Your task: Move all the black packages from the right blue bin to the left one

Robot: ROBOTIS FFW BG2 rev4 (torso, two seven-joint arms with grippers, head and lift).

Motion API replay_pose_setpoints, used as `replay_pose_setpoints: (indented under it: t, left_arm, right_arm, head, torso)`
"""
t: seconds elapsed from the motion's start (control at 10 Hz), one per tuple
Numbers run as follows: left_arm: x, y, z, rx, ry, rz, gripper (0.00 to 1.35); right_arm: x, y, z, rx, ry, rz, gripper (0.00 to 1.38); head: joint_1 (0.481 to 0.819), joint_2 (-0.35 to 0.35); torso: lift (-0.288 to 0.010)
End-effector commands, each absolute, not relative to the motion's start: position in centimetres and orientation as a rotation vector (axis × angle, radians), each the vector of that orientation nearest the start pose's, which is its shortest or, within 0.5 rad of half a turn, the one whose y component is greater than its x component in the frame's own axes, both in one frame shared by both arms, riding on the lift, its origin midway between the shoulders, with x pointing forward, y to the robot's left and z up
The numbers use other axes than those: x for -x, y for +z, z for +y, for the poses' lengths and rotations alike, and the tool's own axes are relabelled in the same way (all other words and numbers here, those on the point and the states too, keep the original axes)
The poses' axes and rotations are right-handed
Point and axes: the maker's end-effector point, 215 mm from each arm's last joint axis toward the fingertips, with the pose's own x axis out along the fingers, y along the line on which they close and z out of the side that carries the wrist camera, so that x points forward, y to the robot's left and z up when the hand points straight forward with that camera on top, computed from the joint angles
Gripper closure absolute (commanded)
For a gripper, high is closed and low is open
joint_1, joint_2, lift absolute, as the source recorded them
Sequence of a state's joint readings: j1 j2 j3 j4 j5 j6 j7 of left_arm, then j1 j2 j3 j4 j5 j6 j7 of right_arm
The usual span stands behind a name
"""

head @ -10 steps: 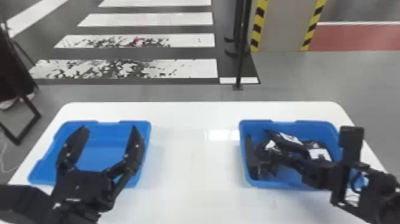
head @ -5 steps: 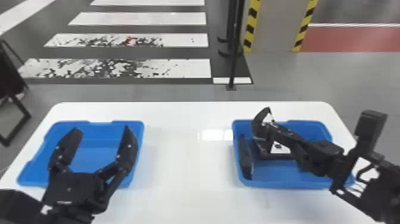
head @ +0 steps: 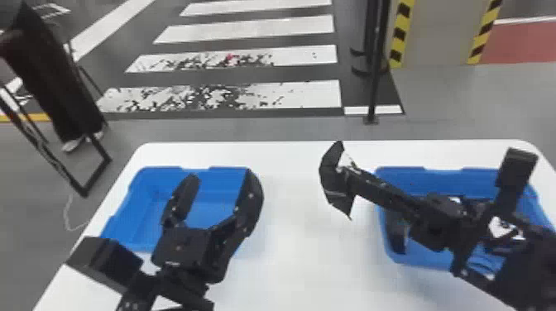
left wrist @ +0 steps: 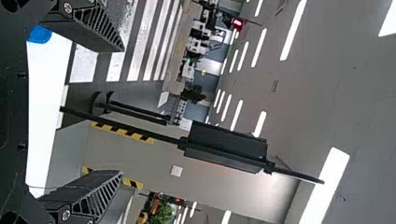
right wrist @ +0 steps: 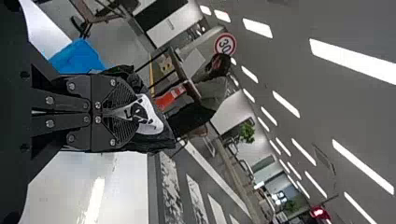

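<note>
okay, eyes on my right gripper, just above the middle of the head view, and it's got a catch: fingers pinched together on a black package. that package hangs tilted over the white table, between the two bins, near the left rim of the right blue bin over on the right of the frame. my right arm comes in from the right edge and crosses above that bin.

under and behind the arm i've got more in there: another black package with a white patch, partly hidden, and a dark shape along the bin's left wall that i can't quite name.

over at lower left, my left gripper is spread wide above the left blue bin, nothing between its fingers.

now my right wrist view: the right gripper has both fingertips meeting on the package, white print side showing between and past them, black wrapping bulging out around. a blue bin corner sits at upper left of that view; which bin, i can't tell.

left wrist view: the left gripper has its fingers far apart, and between them i see a black pole out in the room. back in the head view, the striped crosswalk runs across the top.
</note>
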State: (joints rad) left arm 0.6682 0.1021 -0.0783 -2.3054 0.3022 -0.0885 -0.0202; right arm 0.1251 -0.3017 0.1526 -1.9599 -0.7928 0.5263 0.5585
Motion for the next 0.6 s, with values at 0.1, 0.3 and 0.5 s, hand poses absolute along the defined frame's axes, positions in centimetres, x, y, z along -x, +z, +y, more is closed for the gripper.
replay_pose_setpoints:
  t: [0.1, 0.3, 0.5]
  left_arm:
    - [-40.6, -24.7, 15.8, 0.288, -0.23, -0.086, 0.13]
    - [-40.6, -24.5, 14.6, 0.295, -0.263, -0.086, 0.23]
    - [-40.5, -24.4, 14.2, 0.321, -0.279, -0.086, 0.23]
  right_arm:
    - [-42.0, -28.3, 2.2, -0.615, 1.108, 0.264, 1.19]
    - [-41.1, -28.5, 3.9, -0.63, 1.144, 0.277, 1.19]
    - [-41.0, -29.0, 4.6, -0.626, 1.156, 0.287, 1.19]
  head:
    - [0.695, 0.215]
    - [0.695, 0.242]
    - [0.695, 0.251]
  torso:
    - [-0.132]
    - [-0.132]
    - [-0.132]
